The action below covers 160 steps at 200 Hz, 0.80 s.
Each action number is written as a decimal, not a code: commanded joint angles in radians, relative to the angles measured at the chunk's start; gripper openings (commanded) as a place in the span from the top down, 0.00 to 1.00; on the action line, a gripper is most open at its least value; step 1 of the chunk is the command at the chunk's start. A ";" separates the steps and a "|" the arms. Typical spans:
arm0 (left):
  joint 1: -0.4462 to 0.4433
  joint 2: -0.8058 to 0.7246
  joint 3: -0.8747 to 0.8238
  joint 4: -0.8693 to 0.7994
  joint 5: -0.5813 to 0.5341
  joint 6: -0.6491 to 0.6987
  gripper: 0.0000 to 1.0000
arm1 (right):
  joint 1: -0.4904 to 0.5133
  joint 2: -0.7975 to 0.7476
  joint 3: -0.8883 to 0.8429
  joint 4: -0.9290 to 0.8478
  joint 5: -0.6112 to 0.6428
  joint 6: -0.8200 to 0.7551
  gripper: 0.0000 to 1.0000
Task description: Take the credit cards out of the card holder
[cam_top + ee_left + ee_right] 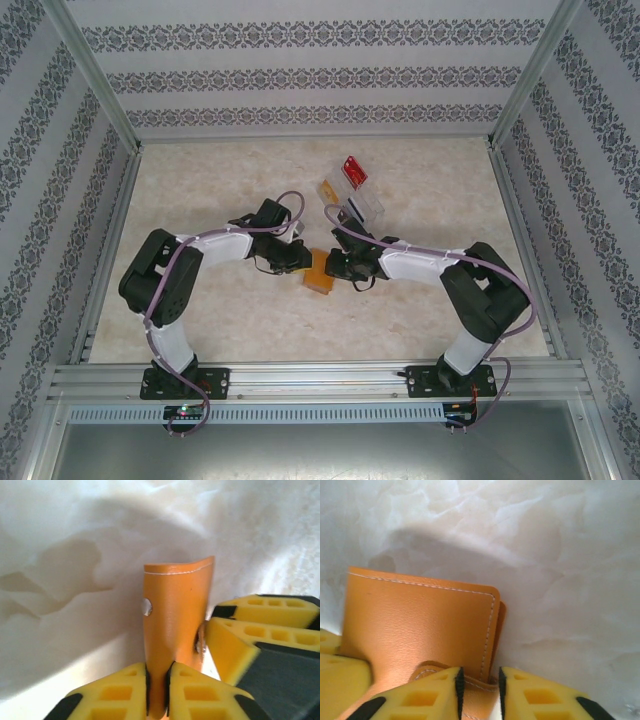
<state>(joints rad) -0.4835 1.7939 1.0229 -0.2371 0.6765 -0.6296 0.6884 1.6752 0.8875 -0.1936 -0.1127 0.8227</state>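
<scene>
Left pincer (157, 680): clamping the upright wallet (177, 610) flap between its fingers.
Right pincer (480, 685): open around the wallet's edge, crowding just beside the left one.
Surroundings: clear tray (368, 207) and red card (354, 172) lying beyond both pincers.

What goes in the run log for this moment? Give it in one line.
left tool: shut on card holder flap | right tool: opening around card holder edge | card holder: orange, pinched from one side over table
</scene>
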 commanded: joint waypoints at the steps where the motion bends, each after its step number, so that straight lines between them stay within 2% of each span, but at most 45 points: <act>1: -0.007 -0.052 -0.015 0.050 0.014 0.024 0.90 | -0.007 -0.051 0.028 -0.075 0.011 -0.041 0.67; 37: -0.006 -0.062 -0.020 0.047 0.014 0.028 0.95 | 0.014 -0.042 0.059 -0.075 -0.036 -0.023 0.58; 73: -0.006 -0.067 -0.025 0.047 0.008 0.025 0.97 | 0.037 -0.003 0.098 -0.069 -0.038 -0.004 0.55; 130: -0.006 -0.068 -0.033 0.060 0.022 0.019 1.00 | 0.039 0.049 0.115 -0.099 -0.020 -0.004 0.61; 160: -0.006 -0.068 -0.036 0.062 0.032 0.016 1.00 | 0.026 0.078 0.099 -0.107 -0.025 -0.002 0.67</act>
<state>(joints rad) -0.4843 1.7565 0.9928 -0.2081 0.6769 -0.6220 0.7219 1.7115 0.9871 -0.2531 -0.1482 0.8127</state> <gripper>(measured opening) 0.063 0.356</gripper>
